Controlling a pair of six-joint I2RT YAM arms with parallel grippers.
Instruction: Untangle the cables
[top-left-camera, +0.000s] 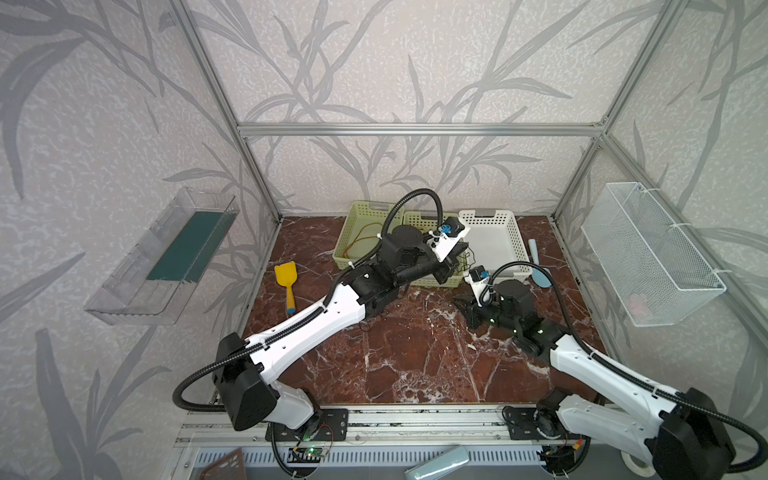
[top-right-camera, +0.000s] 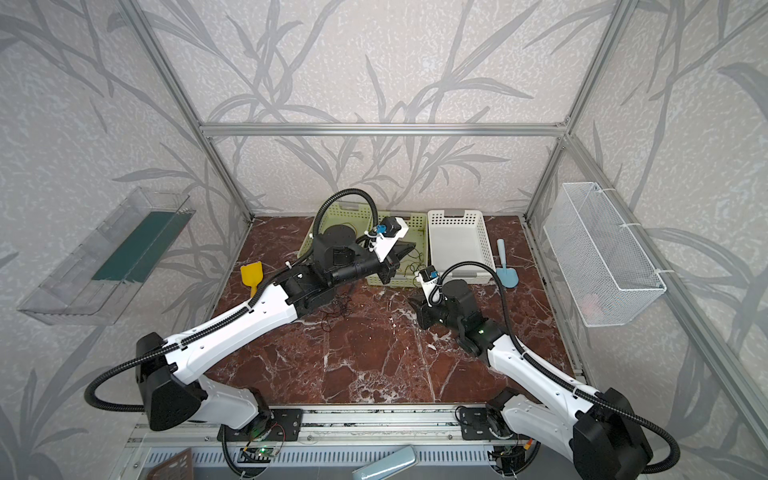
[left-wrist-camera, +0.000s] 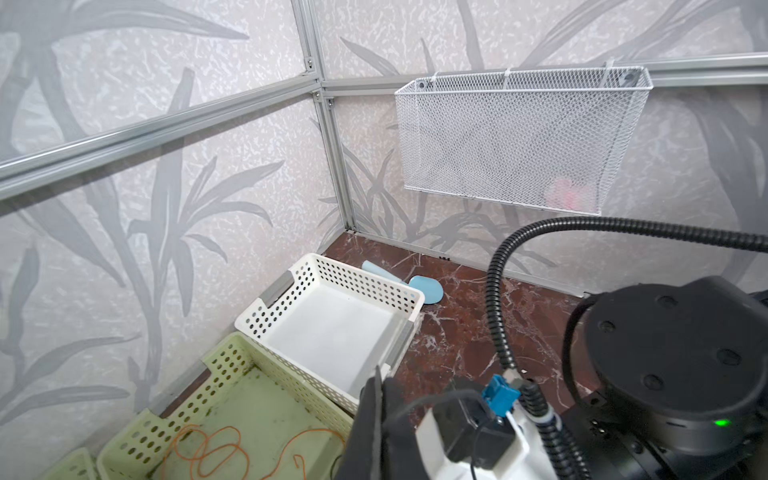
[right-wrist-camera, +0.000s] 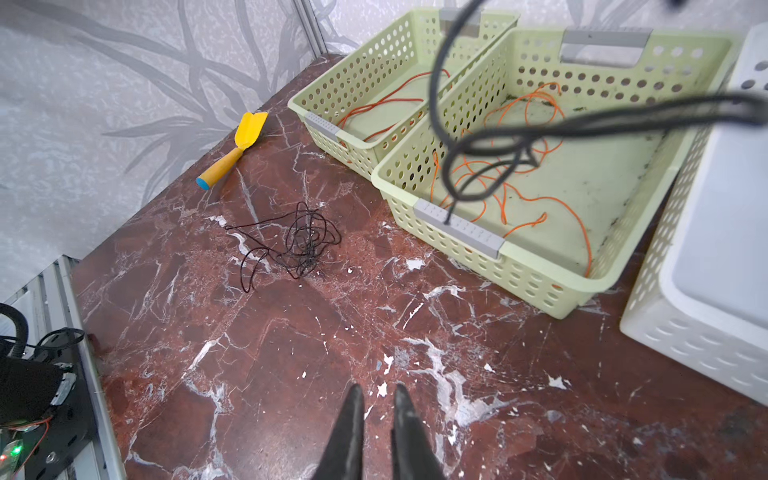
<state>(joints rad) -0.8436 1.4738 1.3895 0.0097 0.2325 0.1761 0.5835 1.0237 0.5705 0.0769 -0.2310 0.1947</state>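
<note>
Only wrist view shows black cable (right-wrist-camera: 297, 243).

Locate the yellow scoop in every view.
Top views: on the table's left side, near the wall: yellow scoop.
Left wrist: not in it.
Right wrist: upper left of the picture.
Shared landmark: the green baskets.

Even, soft daylight-like light fills all views — bright, with faint shadows under the arms. The marble tabletop (right-wrist-camera: 291, 353) shows mild sheen, no harsh glare. Both top views bend straight frame bars at the edges. In the right wrist view a near black cable (right-wrist-camera: 582, 122) hangs blurred — far things sharp.
</note>
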